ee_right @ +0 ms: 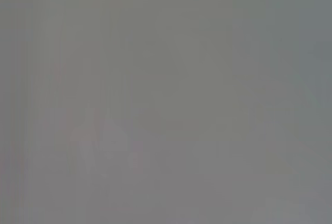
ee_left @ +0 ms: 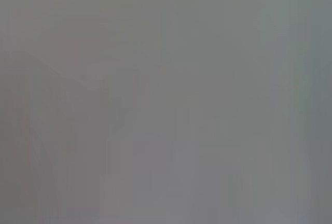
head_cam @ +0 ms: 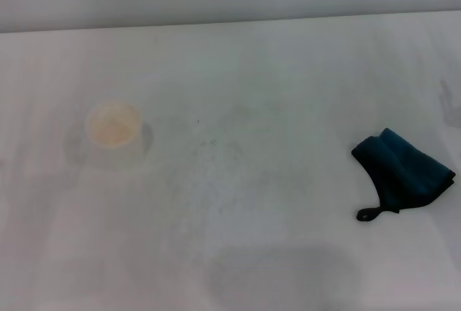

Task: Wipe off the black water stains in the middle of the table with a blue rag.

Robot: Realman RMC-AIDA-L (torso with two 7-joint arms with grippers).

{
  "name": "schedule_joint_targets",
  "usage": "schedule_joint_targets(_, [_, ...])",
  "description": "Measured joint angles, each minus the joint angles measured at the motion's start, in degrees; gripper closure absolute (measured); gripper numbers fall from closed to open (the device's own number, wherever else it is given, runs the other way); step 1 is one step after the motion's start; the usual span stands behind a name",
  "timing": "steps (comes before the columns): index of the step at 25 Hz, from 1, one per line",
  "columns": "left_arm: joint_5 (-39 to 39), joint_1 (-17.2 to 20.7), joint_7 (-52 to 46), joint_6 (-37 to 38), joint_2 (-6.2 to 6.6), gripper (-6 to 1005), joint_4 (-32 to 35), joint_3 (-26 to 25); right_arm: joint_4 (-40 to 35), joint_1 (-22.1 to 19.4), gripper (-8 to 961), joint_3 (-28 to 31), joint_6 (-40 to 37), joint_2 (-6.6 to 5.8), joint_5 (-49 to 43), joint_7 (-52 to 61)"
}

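The blue rag [head_cam: 402, 172] lies crumpled on the white table [head_cam: 288, 73] at the right side in the head view, its small black loop [head_cam: 368, 214] pointing toward the front. No black peanut-shaped blot shows on the table; only faint grey smudges [head_cam: 223, 152] and a tiny dark speck [head_cam: 199, 120] lie near the middle. Neither gripper is in the head view. Both wrist views show only a plain grey field with nothing to make out.
A white paper cup [head_cam: 113, 129] stands upright on the left part of the table. The table's far edge [head_cam: 230, 21] meets a pale wall. A soft grey shadow [head_cam: 281, 275] lies on the tabletop at the front middle.
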Motion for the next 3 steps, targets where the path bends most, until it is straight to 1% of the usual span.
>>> schedule_joint_targets(3, [-0.2,-0.1,0.2,0.0,0.00,123,0.0,-0.1,-0.5,0.7,551,0.0,-1.9,0.00,0.4,0.1])
